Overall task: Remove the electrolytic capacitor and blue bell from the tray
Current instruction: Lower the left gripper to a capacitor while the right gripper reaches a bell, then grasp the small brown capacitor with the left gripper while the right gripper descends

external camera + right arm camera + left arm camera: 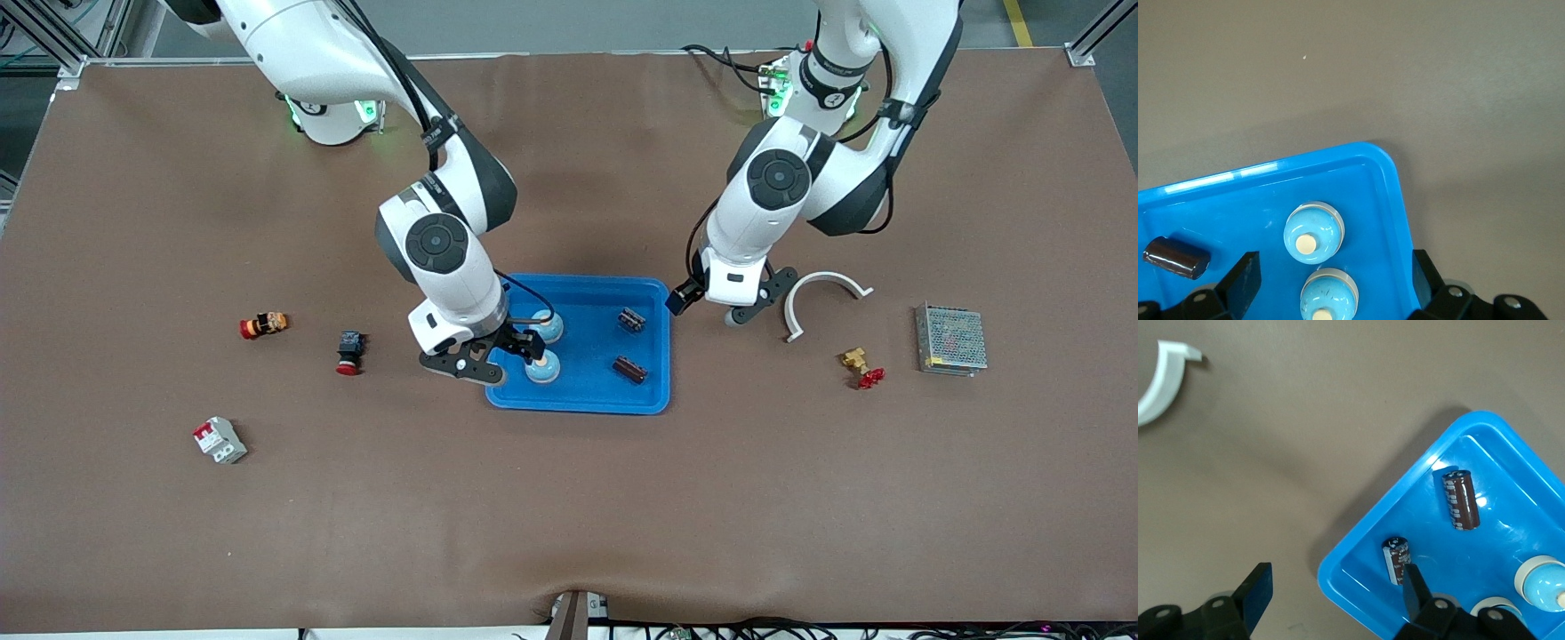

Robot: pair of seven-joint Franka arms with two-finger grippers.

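1. Right tool [507,356] hangs wide open over the tray's [578,404] 9 o'clock rim, above the two blue bells [542,366]. I'd nudge it toward 3 o'clock so both fingers clear the rim.
2. Left tool [711,307], jaws apart and empty, sits over the 3 o'clock rim. The capacitors [629,369] lie just inside, so square up across one barrel.

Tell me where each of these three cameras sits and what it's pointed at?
Front view: high across the table, facing both arms, over the tray.
Left wrist view: on the left arm, looking down past its left hand at two capacitors.
Right wrist view: looking down past the right hand at two blue bells.
All three share the tray.
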